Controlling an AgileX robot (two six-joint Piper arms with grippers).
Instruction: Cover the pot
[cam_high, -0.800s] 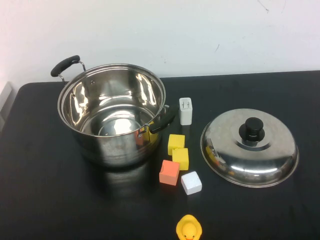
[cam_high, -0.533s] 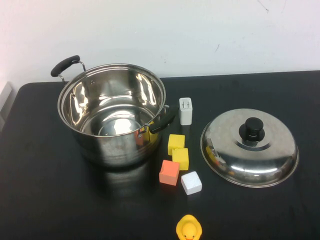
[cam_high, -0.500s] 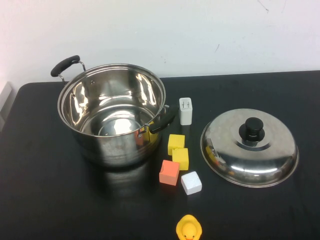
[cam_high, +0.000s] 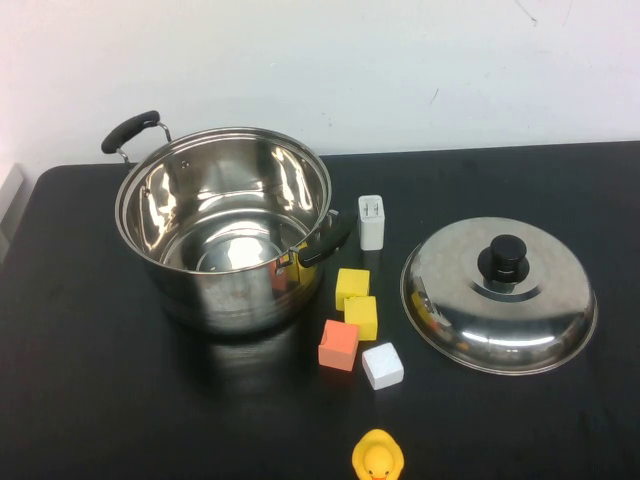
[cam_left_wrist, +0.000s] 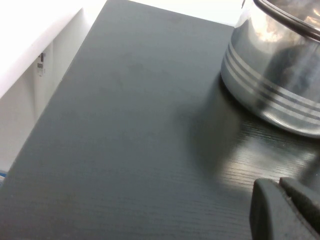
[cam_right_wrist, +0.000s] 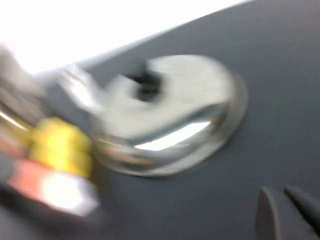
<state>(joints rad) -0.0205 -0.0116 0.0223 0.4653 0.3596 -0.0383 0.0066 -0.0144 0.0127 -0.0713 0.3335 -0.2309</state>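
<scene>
At the lower edge of each wrist view: both tools show only as dark tips
Left tool (cam_left_wrist: 285, 210): above the bare black surface (cam_left_wrist: 125, 150), near the pot's outer wall; fingers close together, cannot tell whether fully closed
Right tool (cam_right_wrist: 287, 212): above the surface beside the lid (cam_right_wrist: 175, 115); cannot tell its state
Pot (cam_high: 225, 225): upright, uncovered, at left rear of the surface
Lid: on the surface, well right of the pot, knob up
Between them: white charger (cam_high: 371, 221), coloured blocks (cam_high: 358, 315)

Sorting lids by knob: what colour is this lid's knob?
Black knob on the steel lid, clearest in the high view.
</scene>
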